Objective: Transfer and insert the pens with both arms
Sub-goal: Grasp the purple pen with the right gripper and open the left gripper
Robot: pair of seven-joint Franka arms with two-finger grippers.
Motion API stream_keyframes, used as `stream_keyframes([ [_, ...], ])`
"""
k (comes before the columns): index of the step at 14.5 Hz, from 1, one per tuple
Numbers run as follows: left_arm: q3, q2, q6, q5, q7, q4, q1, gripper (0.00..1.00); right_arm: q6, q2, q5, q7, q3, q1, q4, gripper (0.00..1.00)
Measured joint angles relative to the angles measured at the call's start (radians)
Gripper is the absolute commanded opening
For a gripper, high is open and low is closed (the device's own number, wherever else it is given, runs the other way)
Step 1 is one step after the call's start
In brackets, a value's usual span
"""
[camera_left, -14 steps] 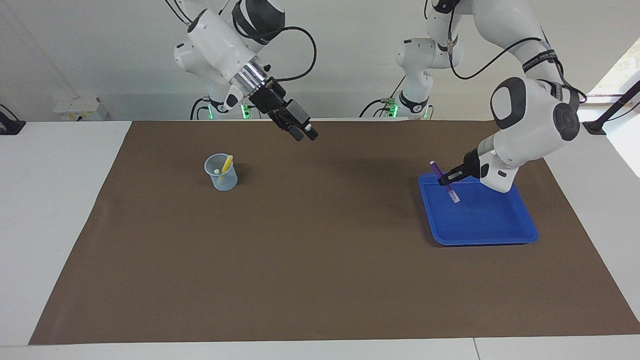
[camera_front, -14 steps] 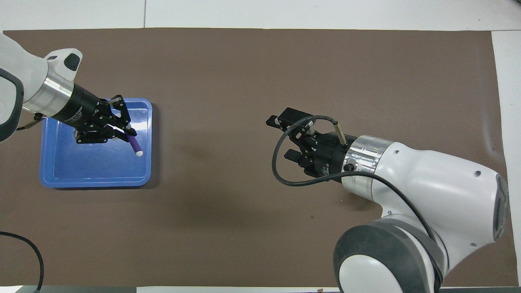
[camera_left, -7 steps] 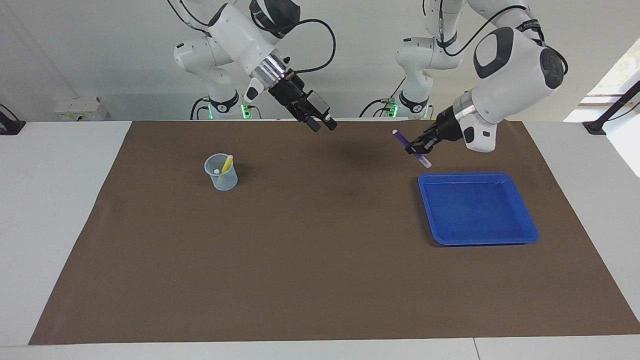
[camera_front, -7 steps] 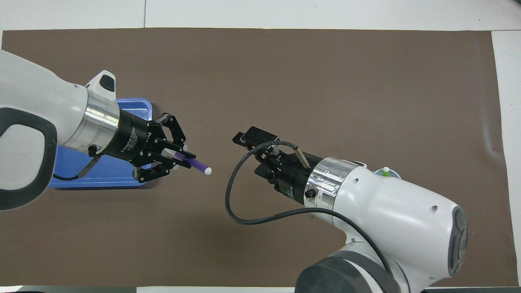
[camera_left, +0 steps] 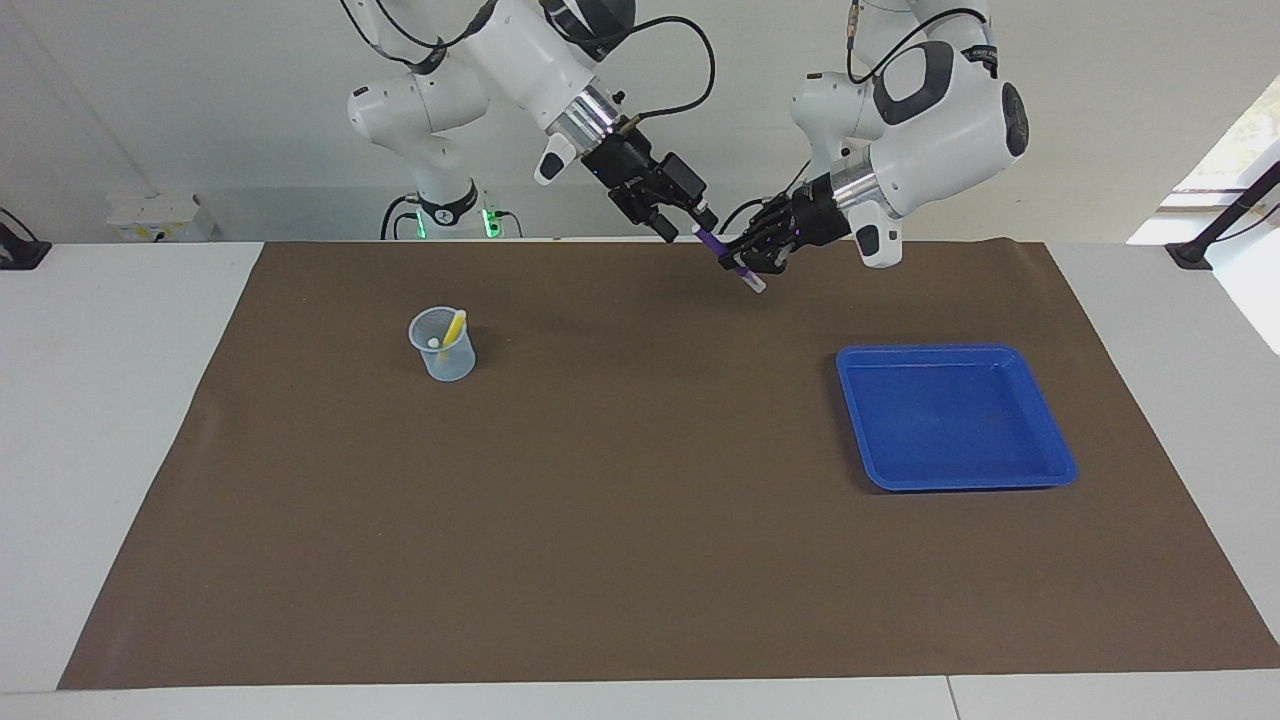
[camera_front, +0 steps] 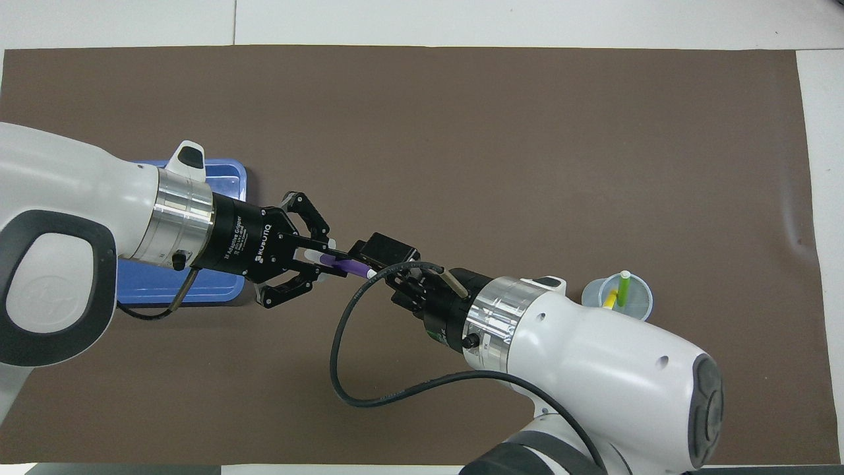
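Observation:
The purple pen [camera_left: 722,250] hangs tilted in the air over the middle of the mat, with my left gripper [camera_left: 748,262] shut on its lower half. In the overhead view the left gripper [camera_front: 328,258] holds the purple pen [camera_front: 351,266] out toward my right gripper [camera_front: 386,270]. My right gripper [camera_left: 687,224] is open, and the pen's upper end lies between its fingertips. A clear cup [camera_left: 445,362] toward the right arm's end holds a yellow pen [camera_left: 453,328]. From above a green pen [camera_front: 623,285] shows in the cup [camera_front: 643,303] beside the yellow pen [camera_front: 610,301].
A blue tray [camera_left: 955,415] lies on the brown mat [camera_left: 640,520] toward the left arm's end, with nothing in it. From above, the left arm covers much of the tray [camera_front: 151,293]. White table [camera_left: 110,400] borders the mat.
My left gripper has lifted the purple pen out of the blue tray and carried it to the table's middle. My right gripper has swung over to meet the pen's end.

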Motion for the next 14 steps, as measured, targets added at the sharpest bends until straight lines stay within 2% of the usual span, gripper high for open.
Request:
stream_keyframes([
  [4, -0.003, -0.008, 0.021, -0.015, 0.0, -0.015, -0.012, 0.0, -0.011, 0.0, -0.008, -0.047, 0.001, 0.0, 0.0, 0.58],
  [8, -0.003, -0.012, 0.024, -0.016, 0.0, -0.018, -0.014, 0.0, -0.032, 0.0, -0.021, -0.069, 0.001, 0.0, 0.0, 0.51],
  [9, -0.003, -0.012, 0.024, -0.016, 0.0, -0.019, -0.014, 0.0, -0.033, 0.0, -0.021, -0.073, 0.001, 0.0, 0.0, 0.4],
  [11, -0.003, -0.012, 0.025, -0.016, 0.0, -0.019, -0.014, 0.0, -0.033, 0.0, -0.022, -0.075, 0.001, 0.0, 0.0, 0.09],
  [12, -0.003, -0.012, 0.025, -0.016, 0.0, -0.019, -0.014, 0.0, -0.033, 0.0, -0.022, -0.076, 0.001, 0.0, 0.0, 0.0],
  [14, -0.006, -0.012, 0.025, -0.017, 0.0, -0.025, -0.017, 0.0, -0.034, -0.001, -0.022, -0.076, 0.001, 0.0, 0.006, 0.0],
])
